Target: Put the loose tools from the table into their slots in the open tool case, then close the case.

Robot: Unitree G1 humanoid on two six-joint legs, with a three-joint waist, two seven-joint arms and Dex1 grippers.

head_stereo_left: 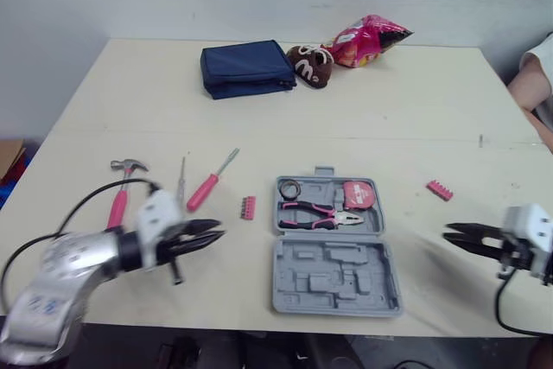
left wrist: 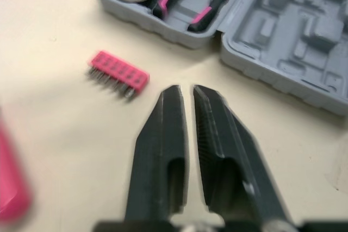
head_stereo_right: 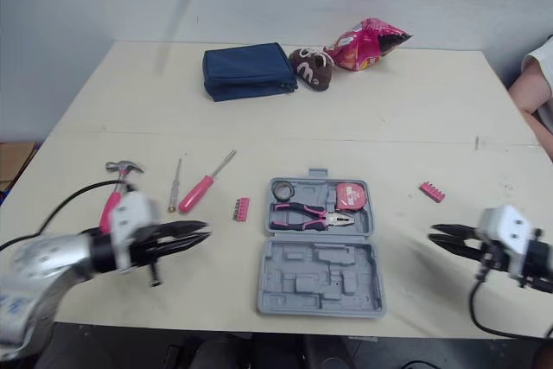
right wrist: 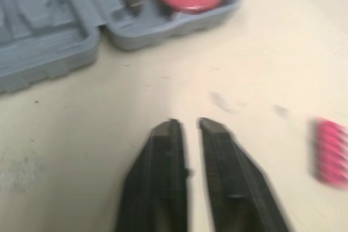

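A grey moulded plastic tool case (head_stereo_left: pixel 335 286) lies open near the front edge of the cream bench (head_stereo_left: pixel 415 101), its hinge running left to right. The far half holds pliers with pink-and-black handles (head_stereo_left: pixel 321 212), a dark roll of tape (head_stereo_left: pixel 290 187) and a red tape measure (head_stereo_left: pixel 358 194). The near half shows bare slots.

To the left of the case lie the loose tools:
- a short pink strip of screwdriver bits (head_stereo_left: pixel 248 207), just beside the case
- a pink-handled screwdriver (head_stereo_left: pixel 207 186)
- a thin metal-shafted screwdriver (head_stereo_left: pixel 181 181)
- a pink-handled claw hammer (head_stereo_left: pixel 118 205), farthest left

A second pink bit strip (head_stereo_left: pixel 439 189) lies apart, to the right of the case.

The left gripper (head_stereo_left: pixel 218 231) hovers between the screwdrivers and the case. Its fingers (left wrist: pixel 163 134) are drawn together to a thin slit and hold nothing. The left wrist view adds what the head views cannot resolve: the metal bit ends along one edge of the nearer strip, which lies just past the fingertips.

The right gripper (head_stereo_left: pixel 451 234) hangs over bare bench to the right of the case. Its fingers (right wrist: pixel 160 172) are likewise nearly touching and hold nothing. Its wrist view shows the tape-measure corner of the case ahead and the second strip, blurred, off to one side.

The head views alone take in the far end of the bench: a navy fabric pouch (head_stereo_left: pixel 246 68), a brown plush toy (head_stereo_left: pixel 311 62), a pink snack bag (head_stereo_left: pixel 367 41), and a person's arm (head_stereo_left: pixel 534 84) at the right edge.
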